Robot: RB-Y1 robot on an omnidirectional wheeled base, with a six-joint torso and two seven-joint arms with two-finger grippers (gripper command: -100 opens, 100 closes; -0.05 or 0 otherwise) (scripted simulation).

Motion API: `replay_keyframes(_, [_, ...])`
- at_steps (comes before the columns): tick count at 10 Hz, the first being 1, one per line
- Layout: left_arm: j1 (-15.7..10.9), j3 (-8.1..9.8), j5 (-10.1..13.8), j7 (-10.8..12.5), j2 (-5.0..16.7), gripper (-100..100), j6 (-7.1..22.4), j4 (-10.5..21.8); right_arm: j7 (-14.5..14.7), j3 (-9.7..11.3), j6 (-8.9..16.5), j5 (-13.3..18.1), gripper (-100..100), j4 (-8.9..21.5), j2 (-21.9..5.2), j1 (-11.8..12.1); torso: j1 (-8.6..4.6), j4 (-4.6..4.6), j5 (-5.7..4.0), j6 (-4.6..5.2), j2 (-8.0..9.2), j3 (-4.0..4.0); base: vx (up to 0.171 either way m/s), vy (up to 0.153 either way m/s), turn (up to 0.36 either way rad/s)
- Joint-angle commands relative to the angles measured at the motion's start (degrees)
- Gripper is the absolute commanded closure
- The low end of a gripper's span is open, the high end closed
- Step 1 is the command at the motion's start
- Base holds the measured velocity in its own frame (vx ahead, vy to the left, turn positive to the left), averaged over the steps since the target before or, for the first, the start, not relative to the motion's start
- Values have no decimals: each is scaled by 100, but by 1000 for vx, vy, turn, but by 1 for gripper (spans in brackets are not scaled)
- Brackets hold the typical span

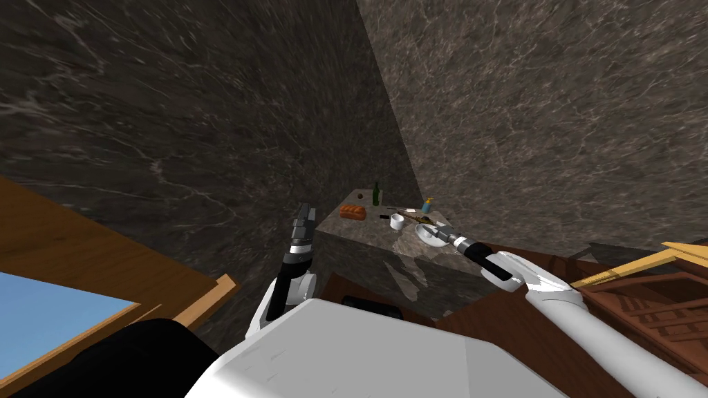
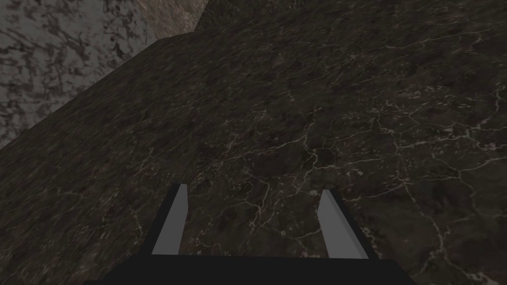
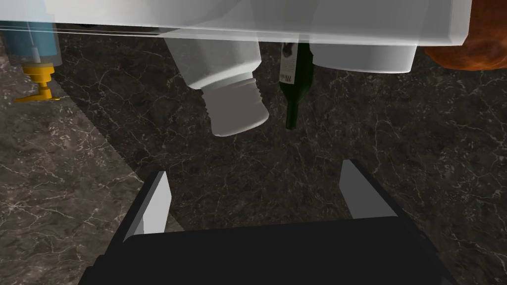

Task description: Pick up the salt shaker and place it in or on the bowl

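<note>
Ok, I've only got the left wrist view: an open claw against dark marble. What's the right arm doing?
Observer: It reaches to the counter, right claw open at the white bowl.
Operator: And the salt shaker?
Observer: The white salt shaker shows tilted just past the bowl's rim, not gripped.
Operator: Anything else there?
Observer: A green bottle stands beyond it, and a bread loaf lies on the same counter.

Kitchen corner of a house: dark veined stone counter set against matching stone walls, carrying brown bread loaf, green wine bottle, white cup, white bowl, blue pump bottle; wooden window frame and dark wooden furniture alongside.
</note>
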Motion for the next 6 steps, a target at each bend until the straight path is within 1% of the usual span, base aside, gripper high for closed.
replay_keyframes(1, [0, 0, 0, 0, 0, 0, 0, 0, 29, 62, -286, -45, -100, 286, -40, -286, 0, 0, 0, 0, 0, 0, -12, 97, -117])
replay_keyframes(2, [-1, -1, 0, 0, 0, 0, 0, 0, 29, 62, -318, -45, -100, 515, -40, -377, 10, 0, 3, -5, 0, 0, -12, 48, 3])
replay_keyframes(3, [-1, 0, 0, 0, 0, 0, 0, 0, 29, 62, -318, -45, -100, 648, -40, -377, -3, 0, 1, -5, 0, 0, -5, 7, 15])
replay_keyframes(4, [-1, 0, 0, 0, 1, 0, 0, 0, 71, 190, -603, -149, -100, 856, -157, -663, -18, -1, -3, -3, -1, -1, -22, 49, -160])
replay_keyframes(5, [0, 0, 0, 0, 0, 0, 0, 0, 71, 190, -735, -149, -100, 1031, -157, -829, -8, 1, -2, 0, 4, 2, -19, 84, -139])
replay_keyframes(6, [-1, 0, 0, 0, 0, 0, 0, 0, 71, 190, -775, -149, -100, 1142, -157, -911, 4, 1, 2, -3, 3, 2, -6, 55, -6])
